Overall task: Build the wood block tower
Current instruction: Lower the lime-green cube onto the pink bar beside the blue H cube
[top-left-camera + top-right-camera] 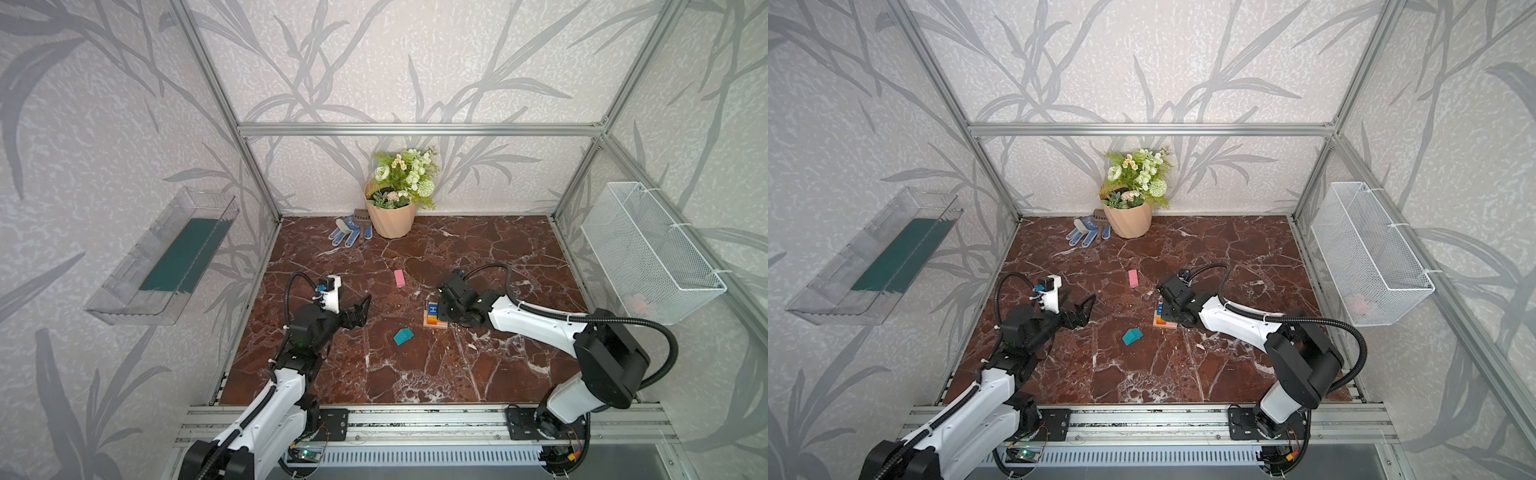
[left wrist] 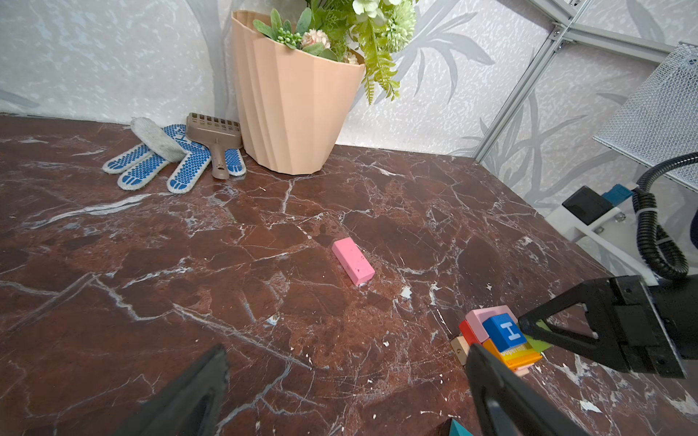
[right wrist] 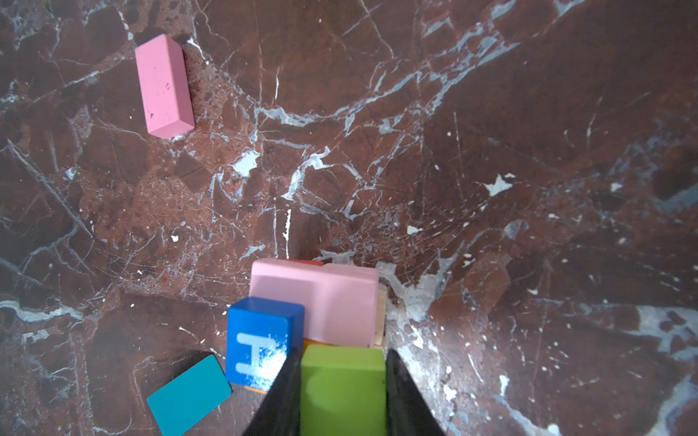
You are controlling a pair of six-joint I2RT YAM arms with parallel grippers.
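Placement is the step in hand, as I judge it: the right tool [image 3: 343, 355] is clenched on the green cube [image 3: 343, 389], a finger on each side. It holds the cube at the top of the tower [image 1: 434, 316], just beside the blue H cube [image 3: 260, 339], with a pink block [image 3: 321, 298] alongside in the same layer — whether the cube already rests on the orange block [image 2: 517, 355] below I cannot tell. Further out, a loose pink oblong [image 1: 399, 278] lies flat on the surface [image 1: 457, 374], apart from the tower, and the teal house-shaped piece [image 1: 403, 336] lies loose near the tower's base. The left tool [image 1: 362, 309] hangs released, jaws wide, well apart from the stack. The next move calls for seating the cube square against the H cube, then letting go and lifting straight clear — no nudging its neighbours.
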